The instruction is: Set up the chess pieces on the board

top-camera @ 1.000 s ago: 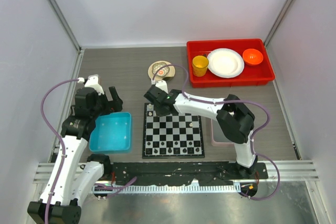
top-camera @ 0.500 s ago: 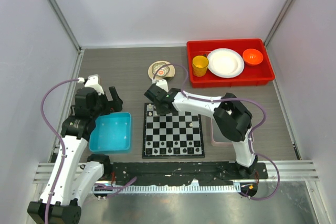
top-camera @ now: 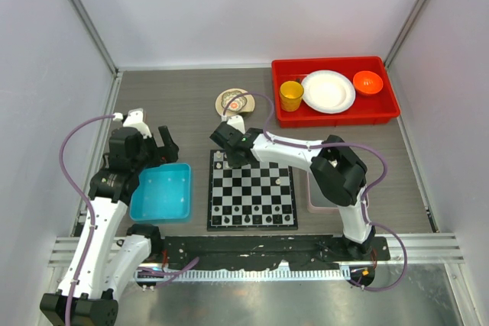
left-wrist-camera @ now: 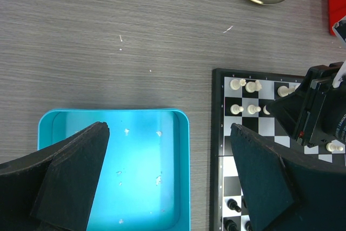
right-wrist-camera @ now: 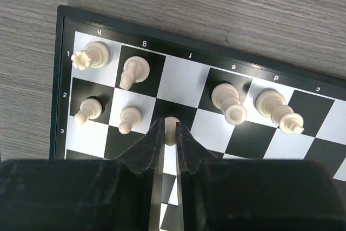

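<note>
Two arms show in the overhead view. The right fingers point(top-camera: 224, 153) reach down at the far left corner of the board point(top-camera: 263, 198), which lies on the table point(top-camera: 183, 104) between the two bases. The left fingers point(top-camera: 166, 145) hang well apart from it, above the far edge of a blue bin point(top-camera: 162, 196). A few cream chess pieces point(top-camera: 280, 182) stand on the far rows.

Left wrist view: the left fingers point(left-wrist-camera: 81, 171) are spread to their widest and hold nothing. The bin point(left-wrist-camera: 186, 133) lies below them, with only white flecks in it. The board point(left-wrist-camera: 218, 112) lies just beside the bin, on its right.

Right wrist view: the right fingers point(right-wrist-camera: 158, 133) are pinched almost shut on one cream piece point(right-wrist-camera: 171, 127).
- The held piece is seen end-on, so its long axis runs upright, in line with the fingers.
- It sits directly between the tips, over the dark square third from the corner in the second row.
- Two pawns point(right-wrist-camera: 128, 118) stand just beside it on the left.
- The corner row beyond holds a rook point(right-wrist-camera: 89, 55) and a knight point(right-wrist-camera: 132, 72), then a gap, then two taller pieces point(right-wrist-camera: 228, 101).
- The pieces are small, pale and smooth.

Assessment: the right arm is the nearer and is placing what is likely a third pawn. Whether its base touches the board cannot be told. Its close neighbours call for the fingers to let go and lift away straight upward.
</note>
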Available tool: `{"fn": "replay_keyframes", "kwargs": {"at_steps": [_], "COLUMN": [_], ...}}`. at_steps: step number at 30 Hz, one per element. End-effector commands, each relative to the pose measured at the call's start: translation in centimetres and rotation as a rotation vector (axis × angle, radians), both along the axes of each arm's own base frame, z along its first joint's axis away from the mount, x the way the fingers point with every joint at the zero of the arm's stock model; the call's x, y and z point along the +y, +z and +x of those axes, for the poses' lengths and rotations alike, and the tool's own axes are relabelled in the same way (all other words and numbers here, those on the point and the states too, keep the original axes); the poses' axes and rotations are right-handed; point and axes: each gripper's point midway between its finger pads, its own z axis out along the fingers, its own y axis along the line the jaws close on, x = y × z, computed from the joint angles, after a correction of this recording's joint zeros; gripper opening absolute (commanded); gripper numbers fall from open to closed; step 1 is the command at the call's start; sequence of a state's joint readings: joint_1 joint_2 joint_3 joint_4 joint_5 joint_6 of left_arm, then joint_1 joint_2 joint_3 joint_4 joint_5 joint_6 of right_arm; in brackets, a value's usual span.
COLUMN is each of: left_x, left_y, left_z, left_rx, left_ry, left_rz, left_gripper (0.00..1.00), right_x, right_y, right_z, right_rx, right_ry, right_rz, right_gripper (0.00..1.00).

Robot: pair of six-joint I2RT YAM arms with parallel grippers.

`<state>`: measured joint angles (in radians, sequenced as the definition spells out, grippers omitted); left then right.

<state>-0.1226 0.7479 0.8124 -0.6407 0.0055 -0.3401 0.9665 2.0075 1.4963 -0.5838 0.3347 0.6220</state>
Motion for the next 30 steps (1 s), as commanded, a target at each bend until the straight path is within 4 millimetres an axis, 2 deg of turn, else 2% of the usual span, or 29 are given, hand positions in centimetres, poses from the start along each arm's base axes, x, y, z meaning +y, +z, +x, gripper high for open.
{"fn": "replay_keyframes", "kwargs": {"at_steps": [1, 7, 17, 24, 25, 28, 30], "left_x": [-0.4, -0.4, -0.3, -0.3, -0.3, -0.3, -0.3], "left_y": [0.7, 0.7, 0.7, 0.7, 0.7, 0.7, 0.7], "left_z": [0.4, 0.4, 0.3, 0.3, 0.3, 0.3, 0.3], "left_rx": [-0.038, -0.037, -0.038, -0.038, -0.038, -0.038, -0.037], "left_ry": [-0.018, -0.017, -0.015, -0.017, -0.015, -0.014, -0.014], "left_rz": [-0.012, -0.011, -0.01, -0.011, -0.01, -0.009, -0.009], "left_gripper": [1.0, 1.0, 1.0, 1.0, 1.0, 1.0, 1.0], "right_x": [0.4, 0.5, 1.0, -0.2, -0.3, -0.8, -1.2], "right_y": [0.8, 1.3, 3.1, 7.0, 8.4, 9.0, 10.3], "right_z": [0.9, 1.1, 1.5, 0.8, 0.7, 0.1, -0.2], "right_rx": [-0.025, -0.033, -0.054, -0.097, -0.117, -0.121, -0.136], "right_ry": [0.003, 0.002, 0.006, 0.013, 0.015, 0.026, 0.03], "right_rz": [0.01, 0.027, 0.069, 0.111, 0.139, 0.155, 0.183], "right_gripper": [0.19, 0.27, 0.29, 0.29, 0.3, 0.32, 0.33]}}
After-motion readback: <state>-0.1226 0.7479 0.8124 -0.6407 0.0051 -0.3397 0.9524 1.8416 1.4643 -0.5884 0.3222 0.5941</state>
